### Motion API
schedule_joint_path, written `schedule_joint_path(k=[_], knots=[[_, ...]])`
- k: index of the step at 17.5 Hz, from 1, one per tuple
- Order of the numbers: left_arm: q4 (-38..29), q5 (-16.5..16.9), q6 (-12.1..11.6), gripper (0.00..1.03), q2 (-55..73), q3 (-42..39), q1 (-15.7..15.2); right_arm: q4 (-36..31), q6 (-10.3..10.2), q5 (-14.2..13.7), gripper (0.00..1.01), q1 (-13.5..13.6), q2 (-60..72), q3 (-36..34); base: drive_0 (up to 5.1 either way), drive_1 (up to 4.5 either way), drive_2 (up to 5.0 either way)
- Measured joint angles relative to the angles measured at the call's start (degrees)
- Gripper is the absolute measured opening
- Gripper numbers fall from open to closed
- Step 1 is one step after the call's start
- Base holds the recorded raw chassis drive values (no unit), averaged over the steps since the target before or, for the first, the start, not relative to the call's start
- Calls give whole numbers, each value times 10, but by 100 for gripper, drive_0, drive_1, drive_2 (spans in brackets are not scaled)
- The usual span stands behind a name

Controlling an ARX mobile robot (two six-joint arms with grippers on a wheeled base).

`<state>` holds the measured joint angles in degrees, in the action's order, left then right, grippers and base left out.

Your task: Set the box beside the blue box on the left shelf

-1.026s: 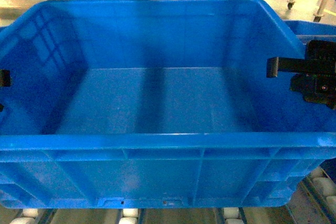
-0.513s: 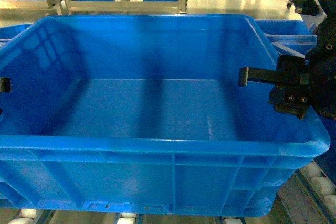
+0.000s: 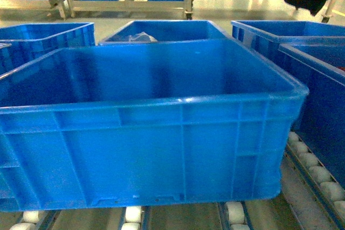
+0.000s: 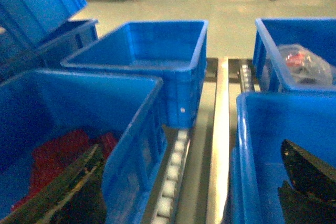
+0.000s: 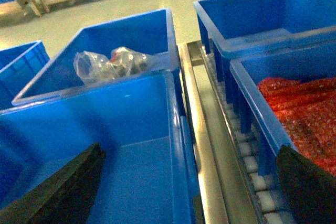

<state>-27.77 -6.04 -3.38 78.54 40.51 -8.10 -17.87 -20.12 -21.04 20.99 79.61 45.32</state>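
The rack of grey metal rails with white roller wheels carries several blue crates. Nearest, the large bright-blue ribbed plastic crate is still tilted over the rollers, its right side a little raised, just beside another blue crate on its right. The placing looks almost done; what remains, I'd judge, is pulling both arms clear. The left gripper and right gripper each hang above the crates, jaws spread wide and holding nothing.

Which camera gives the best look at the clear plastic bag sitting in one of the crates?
The right wrist view: the plastic bag lies unobstructed in the crate beyond the box. The head view shows only a sliver over the box's far rim; the left wrist view shows a blurred bag at the right edge.
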Motion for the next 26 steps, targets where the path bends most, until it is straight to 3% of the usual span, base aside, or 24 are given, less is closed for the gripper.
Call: schedule_joint_path(k=[2,5,6,8,9,10,11,13,15,16,17,21,22,23,26], knots=[[-11,3,5,98,-26,-9,3,-10,29,-8,98,4,-14,-21,0,0,0],[-24,5,5,98,-75,-45,8,-23,54,-33,98,9,-46,-50,0,0,0],[-22,-2,4,98,-99,-56,12,-24,65,-46,98,12,-67,-57,0,0,0],[-23,-6,3,98,-119,-72,17,-23,95,-102,98,15,-82,-69,0,0,0],[-34,5,4,97,-118,-74,15,-32,106,-103,98,14,-82,-71,0,0,0],[-85,77,16,84,-128,-103,8,-147,141,-33,86,-5,-90,-116,0,0,0],[-100,114,22,71,-156,-147,12,-208,168,18,73,-25,-122,-176,0,0,0],[-112,116,30,46,-193,-209,31,-235,187,58,47,-66,-177,-247,0,0,0],[-116,101,30,20,-239,-256,37,-236,192,94,22,-92,-224,-301,0,0,0],[-115,80,30,7,-260,-276,53,-233,194,105,9,-107,-249,-322,0,0,0],[-110,65,32,1,-285,-296,82,-226,197,116,2,-121,-276,-343,0,0,0],[-72,60,32,1,-371,-346,80,-184,198,155,1,-155,-369,-394,0,0,0],[-60,60,32,1,-392,-355,80,-169,198,176,1,-171,-393,-403,0,0,0],[-45,60,32,1,-415,-363,80,-154,198,205,1,-206,-417,-412,0,0,0],[0,60,32,1,-479,-381,80,-115,198,210,1,-210,-481,-430,0,0,0]])
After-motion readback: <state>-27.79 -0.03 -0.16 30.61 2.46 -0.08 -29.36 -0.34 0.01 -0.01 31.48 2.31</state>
